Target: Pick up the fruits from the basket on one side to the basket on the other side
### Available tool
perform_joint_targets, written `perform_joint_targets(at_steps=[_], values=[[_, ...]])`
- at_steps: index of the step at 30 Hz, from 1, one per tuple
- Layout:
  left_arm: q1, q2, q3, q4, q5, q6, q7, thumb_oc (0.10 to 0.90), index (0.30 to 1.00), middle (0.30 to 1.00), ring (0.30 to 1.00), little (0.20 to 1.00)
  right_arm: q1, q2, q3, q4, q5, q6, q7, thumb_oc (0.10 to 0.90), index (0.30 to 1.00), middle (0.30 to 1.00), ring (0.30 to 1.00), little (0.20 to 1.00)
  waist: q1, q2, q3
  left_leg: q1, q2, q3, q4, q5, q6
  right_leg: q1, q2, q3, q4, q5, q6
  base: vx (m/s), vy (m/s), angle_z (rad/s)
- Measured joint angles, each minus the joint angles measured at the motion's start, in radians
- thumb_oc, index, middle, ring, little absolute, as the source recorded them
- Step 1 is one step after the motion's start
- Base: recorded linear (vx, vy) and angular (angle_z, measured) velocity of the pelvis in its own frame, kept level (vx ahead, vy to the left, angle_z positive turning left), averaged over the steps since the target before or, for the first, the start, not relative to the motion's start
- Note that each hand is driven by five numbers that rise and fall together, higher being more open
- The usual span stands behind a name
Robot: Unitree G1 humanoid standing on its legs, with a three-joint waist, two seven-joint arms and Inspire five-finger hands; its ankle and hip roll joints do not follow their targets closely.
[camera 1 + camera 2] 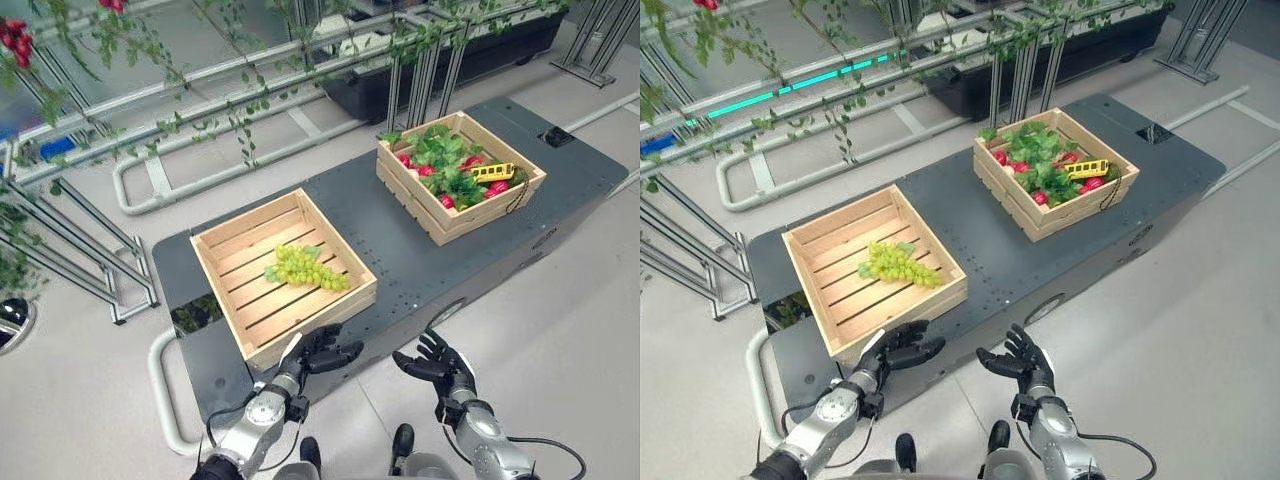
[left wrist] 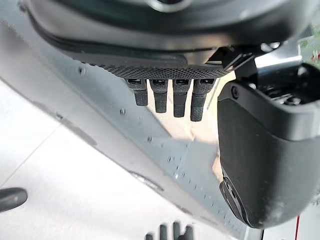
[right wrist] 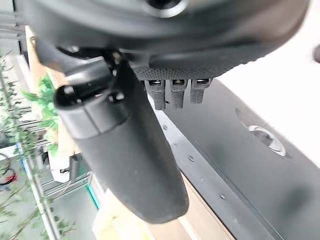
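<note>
The left hand (image 1: 325, 352) hovers just before the near corner of the near wooden basket (image 1: 240, 335), fingers relaxed and holding nothing. The right hand (image 1: 437, 365) hangs beside it, off the edge of the dark bench (image 1: 420, 260), fingers spread and empty. A bunch of green grapes (image 1: 305, 267) lies in the middle of the near basket. Beyond that basket, well apart on the same bench, the far basket (image 1: 440, 222) holds green leaves (image 1: 445, 155), red fruits (image 1: 497, 187) and a yellow toy bus (image 1: 493, 171).
</note>
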Motion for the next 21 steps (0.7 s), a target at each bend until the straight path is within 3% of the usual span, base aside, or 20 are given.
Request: perform_joint_targets(at_steps=[3,9,14,15,18,19,21], values=[[0.005,0.04,0.034,-0.021,0.006,0.0,0.007,0.8,0.9,0.9,0.9,0.9,0.011,0.039,-0.001,0.0,-0.001,0.0,0.0,0.8,0.9,0.9,0.9,0.9,0.018,-0.007,-0.004,-0.001,-0.026,-0.013,0.007,0.003,0.017,0.004,-0.023,-0.002,0.0,0.003,0.008,0.02,0.103,0.18],[0.014,0.075,0.091,-0.108,0.019,-0.001,0.013,0.8,0.9,0.9,0.9,0.9,-0.023,0.045,-0.006,-0.002,-0.002,0.0,-0.001,0.8,0.9,0.9,0.9,0.9,0.054,-0.006,-0.004,0.005,-0.03,-0.052,0.007,0.001,0.019,0.035,-0.029,-0.002,0.0,-0.004,0.017,0.07,0.09,0.25],[0.028,0.088,0.109,-0.116,0.045,-0.002,0.015,0.8,0.9,0.9,0.9,0.9,-0.038,0.045,-0.008,-0.003,-0.004,0.001,-0.002,0.8,0.9,0.9,0.9,0.9,0.055,-0.008,-0.009,0.011,-0.039,-0.05,0.001,-0.004,0.024,0.042,-0.036,0.001,0.007,-0.023,0.042,0.09,0.137,0.02],[0.038,0.091,0.108,-0.118,0.065,-0.003,0.015,0.8,0.9,0.9,0.9,0.9,-0.035,0.043,-0.008,-0.003,-0.004,0.001,-0.003,0.8,0.9,0.9,0.9,0.9,0.048,-0.009,-0.009,0.011,-0.034,-0.051,0.0,-0.005,0.025,0.029,-0.04,0.003,0.038,-0.04,0.049,0.02,0.113,-0.04],[0.056,0.098,0.101,-0.13,0.133,-0.007,0.016,0.8,0.9,0.9,0.9,0.9,-0.016,0.023,-0.012,-0.004,-0.005,0.002,-0.003,0.8,0.9,0.9,0.9,0.9,0.04,-0.008,-0.008,0.005,-0.032,-0.047,0.002,-0.007,0.037,-0.101,-0.072,0.029,0.283,-0.096,0.054,-0.06,-0.038,-0.18],[0.056,0.115,0.1,-0.144,0.149,-0.008,0.016,0.8,0.9,0.9,0.9,0.9,-0.002,0.022,-0.011,-0.005,-0.005,0.002,-0.003,0.8,0.9,0.9,0.9,0.9,0.028,-0.019,-0.007,0.008,-0.031,-0.052,0.002,-0.004,0.041,-0.121,-0.075,0.052,0.304,-0.103,0.041,-0.04,-0.207,-0.06],[0.048,0.171,0.104,-0.178,0.163,-0.03,0.018,0.8,0.9,0.9,0.9,0.9,0.009,0.037,-0.01,-0.003,-0.005,0.002,-0.003,0.8,0.9,0.9,0.9,0.9,0.018,-0.05,-0.007,-0.017,-0.038,-0.055,0.007,0.003,0.038,-0.112,-0.069,0.108,0.197,-0.102,0.031,0.03,-0.19,0.09]])
